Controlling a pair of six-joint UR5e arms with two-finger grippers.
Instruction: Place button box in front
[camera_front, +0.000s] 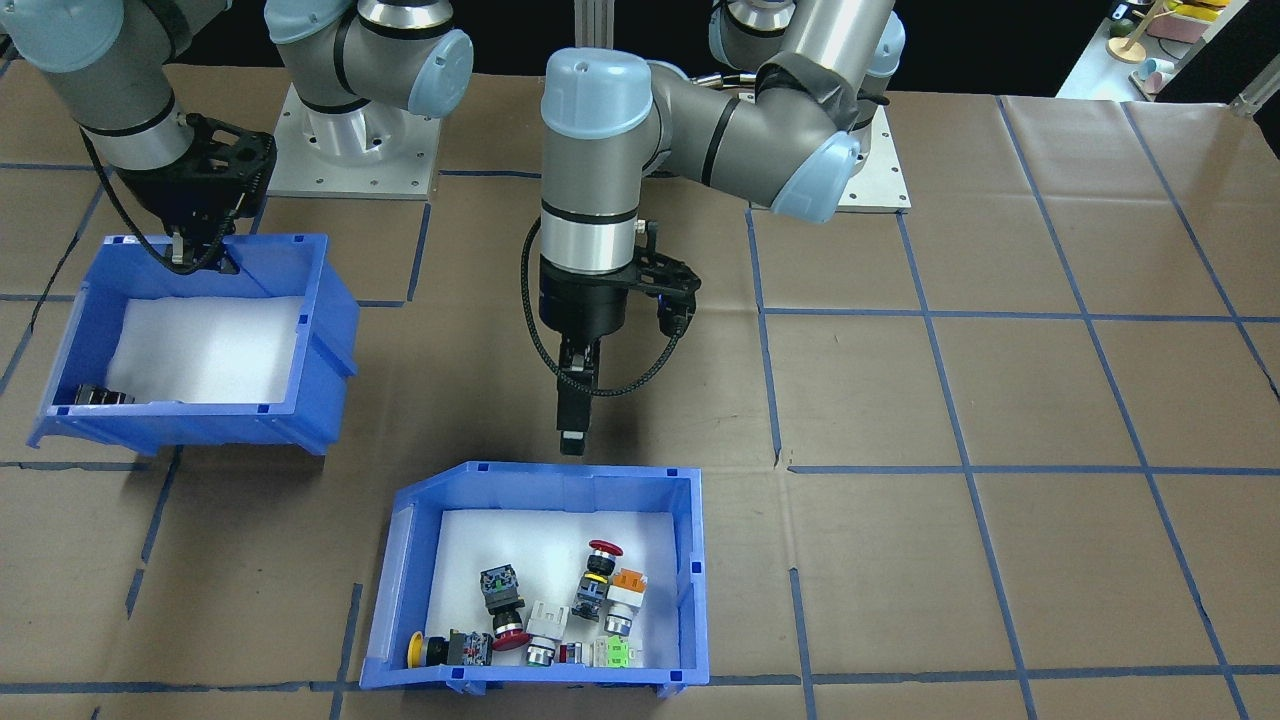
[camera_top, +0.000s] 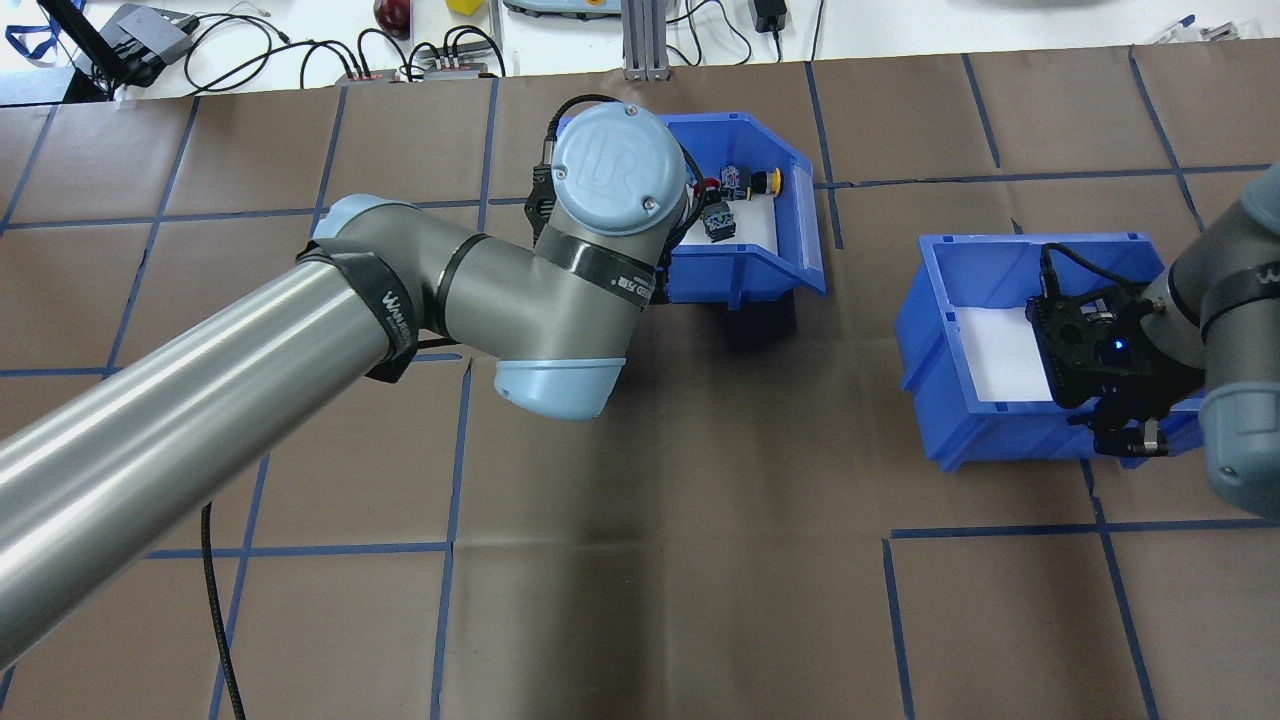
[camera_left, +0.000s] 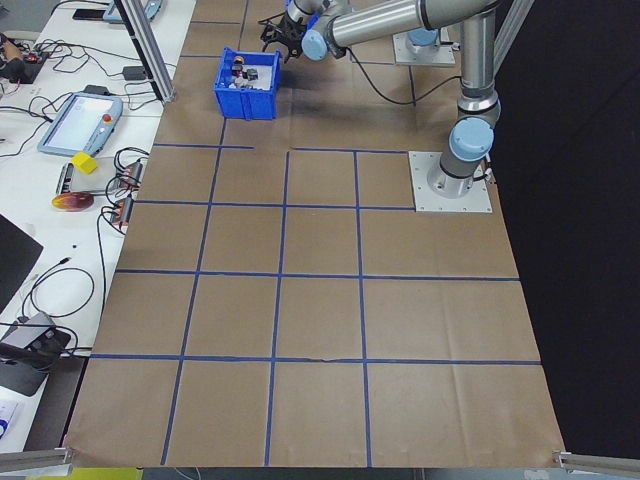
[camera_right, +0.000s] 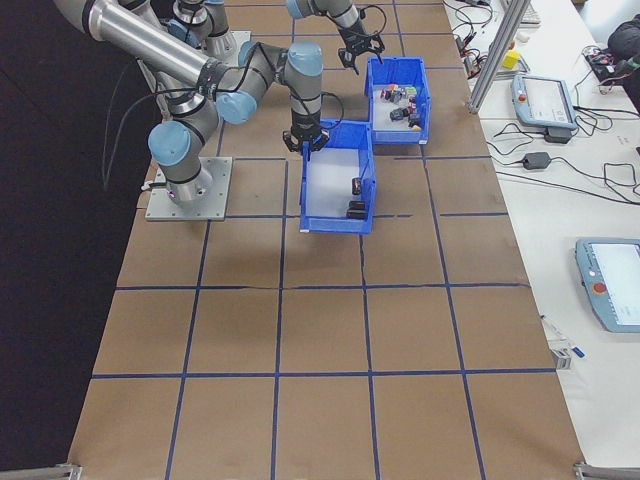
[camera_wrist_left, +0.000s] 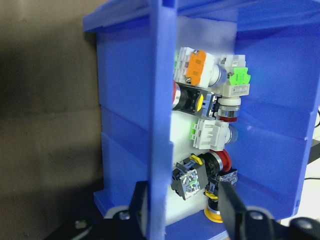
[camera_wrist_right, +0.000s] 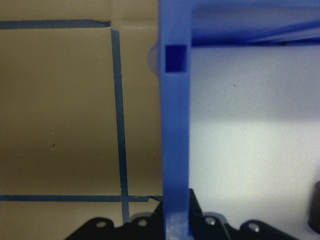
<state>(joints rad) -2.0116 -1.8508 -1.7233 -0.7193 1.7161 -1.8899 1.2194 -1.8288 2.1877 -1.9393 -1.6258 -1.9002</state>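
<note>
The button box (camera_front: 545, 575) sat nearest; my left gripper (camera_front: 572, 440) hung spread above its wall, my right gripper (camera_front: 200, 258) clenched the other bin (camera_front: 195, 340).

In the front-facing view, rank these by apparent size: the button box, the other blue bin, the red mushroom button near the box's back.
1. Button box and other blue bin: they look about alike, so no ranking between them.
2. Red mushroom button: far smaller.
</note>
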